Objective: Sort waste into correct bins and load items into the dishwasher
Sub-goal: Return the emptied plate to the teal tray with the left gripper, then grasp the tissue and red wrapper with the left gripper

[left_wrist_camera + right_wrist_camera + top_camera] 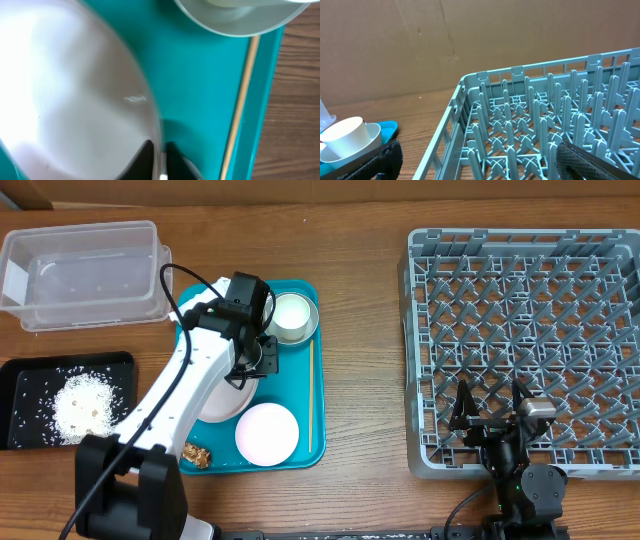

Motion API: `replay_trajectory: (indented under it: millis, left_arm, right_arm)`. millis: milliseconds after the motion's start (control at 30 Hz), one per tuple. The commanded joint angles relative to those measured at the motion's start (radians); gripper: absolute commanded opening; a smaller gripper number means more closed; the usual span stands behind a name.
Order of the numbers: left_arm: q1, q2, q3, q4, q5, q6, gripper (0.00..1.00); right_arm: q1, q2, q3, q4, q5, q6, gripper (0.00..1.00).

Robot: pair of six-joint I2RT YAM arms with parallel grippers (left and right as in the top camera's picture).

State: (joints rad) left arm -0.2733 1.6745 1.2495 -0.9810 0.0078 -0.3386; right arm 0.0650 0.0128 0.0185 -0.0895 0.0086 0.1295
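My left gripper (256,366) (159,154) is held up above the teal tray (287,380) (200,90), shut on the right rim of the round pale plate (222,406) (75,90). The plate's rim runs between the two black fingertips. A small pale bowl (267,432) lies in front of the plate. The white cup (290,314) (345,134) sits inside the grey-rimmed bowl (311,330) (235,22) at the tray's far corner. A brown food lump (196,452) lies on the tray's front edge. My right gripper (490,412) (480,159) hangs open over the front left corner of the grey dish rack (530,340) (530,115).
A clear tub (80,270) stands at the far left. In front of it a black tray (20,370) holds a heap of white rice (85,405). A thin wooden stick (310,395) (241,100) lies along the teal tray's right edge.
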Motion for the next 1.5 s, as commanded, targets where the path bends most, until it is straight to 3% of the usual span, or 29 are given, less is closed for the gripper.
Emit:
replay_trajectory:
  millis: [0, 33, 300, 333, 367, 400, 500, 600, 700, 800, 967, 1467]
  left_arm:
    - [-0.002, 0.004, 0.0, -0.005, -0.046, -0.017, 0.37]
    - [-0.002, 0.004, 0.012, -0.006, -0.048, -0.017, 0.55]
    - [0.0, 0.004, 0.167, -0.066, -0.087, -0.013, 0.56]
    - [0.0, 0.004, 0.198, -0.07, -0.102, -0.013, 0.61]
    - [0.001, 0.004, 0.229, -0.069, -0.12, -0.014, 0.72]
    - [0.002, 0.004, 0.257, -0.064, -0.13, -0.014, 0.91]
    - [0.019, 0.004, 0.334, -0.017, -0.134, -0.016, 1.0]
    - [0.063, 0.005, 0.392, 0.027, -0.124, -0.092, 0.95]
    - [0.14, 0.005, 0.41, 0.102, -0.006, -0.198, 0.84]
    - [0.213, 0.026, 0.41, 0.154, 0.126, -0.305, 0.87]
    - [0.26, 0.129, 0.41, 0.127, 0.124, -0.413, 0.83]
    - [0.262, 0.425, 0.41, 0.152, 0.12, -0.4, 0.91]
  right_arm:
    - [-0.005, -0.01, -0.01, 0.007, 0.013, -0.006, 1.0]
    - [-0.005, -0.01, -0.01, 0.007, 0.013, -0.006, 1.0]
    - [-0.005, -0.01, -0.01, 0.007, 0.013, -0.006, 1.0]
    - [-0.005, -0.01, -0.01, 0.007, 0.013, -0.006, 1.0]
    - [-0.005, -0.01, -0.01, 0.007, 0.013, -0.006, 1.0]
    - [-0.005, -0.01, -0.01, 0.007, 0.013, -0.006, 1.0]
    - [-0.005, -0.01, -0.01, 0.007, 0.013, -0.006, 1.0]
    - [-0.005, -0.01, -0.01, 0.007, 0.013, -0.006, 1.0]
    - [-0.005, -0.01, -0.01, 0.007, 0.013, -0.006, 1.0]
    - [-0.005, -0.01, -0.01, 0.007, 0.013, -0.006, 1.0]
    - [-0.005, -0.01, -0.01, 0.007, 0.013, -0.006, 1.0]
    - [-0.005, -0.01, -0.01, 0.007, 0.013, -0.006, 1.0]
